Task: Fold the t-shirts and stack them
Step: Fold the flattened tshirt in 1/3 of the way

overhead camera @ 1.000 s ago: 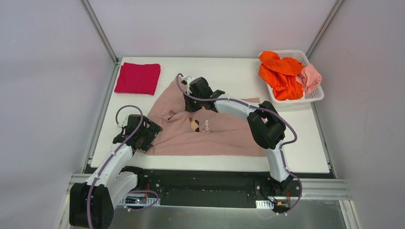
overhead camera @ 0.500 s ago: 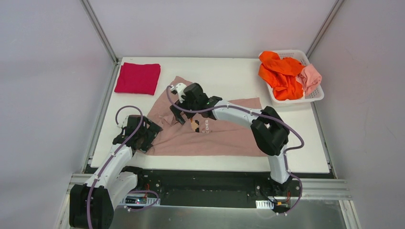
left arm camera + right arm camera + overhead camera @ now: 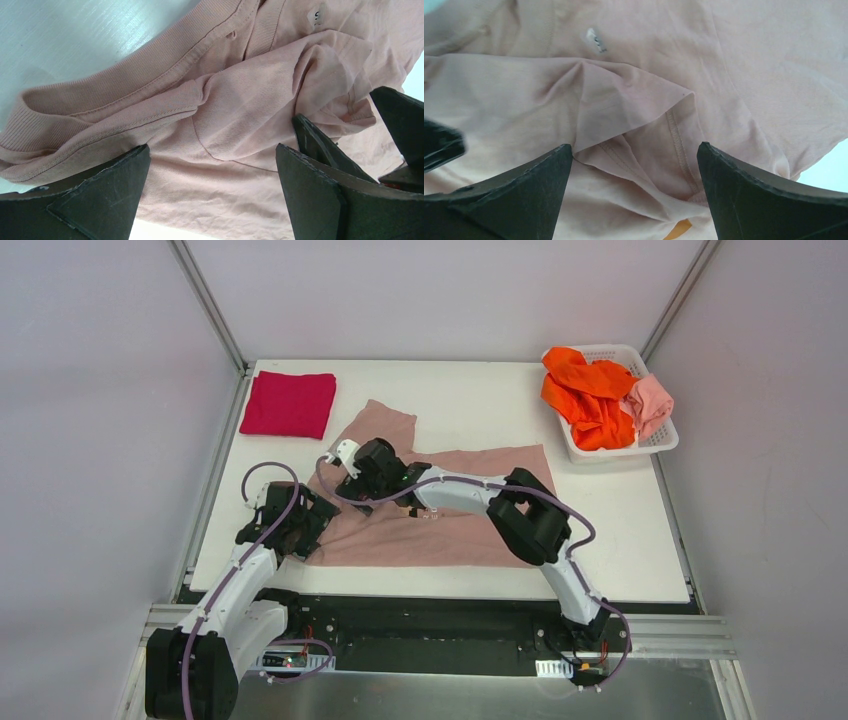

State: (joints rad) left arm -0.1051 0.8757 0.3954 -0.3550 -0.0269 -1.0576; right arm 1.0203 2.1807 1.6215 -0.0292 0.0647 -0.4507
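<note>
A dusty-pink t-shirt (image 3: 460,515) lies spread across the table's middle, its left part bunched into folds. My left gripper (image 3: 310,523) stands open over the shirt's near left corner, wrinkled cloth (image 3: 235,100) lying between its fingers (image 3: 100,200). My right gripper (image 3: 350,483) reaches across to the same bunched part and is open just above a hemmed fold (image 3: 674,135), nothing pinched. The two grippers are close together. A folded crimson t-shirt (image 3: 289,403) lies at the far left. Orange t-shirts (image 3: 585,395) and a salmon-pink one (image 3: 650,400) are heaped at the far right.
The white lattice basket (image 3: 660,443) holding the heaped shirts stands at the table's far right corner. Grey walls and metal frame posts (image 3: 212,310) enclose the table. The right arm's elbow (image 3: 525,515) lies over the pink shirt.
My right gripper has swept left and toward the near edge across the pink shirt, ending beside the left gripper with open jaws. The left arm has stayed put.
</note>
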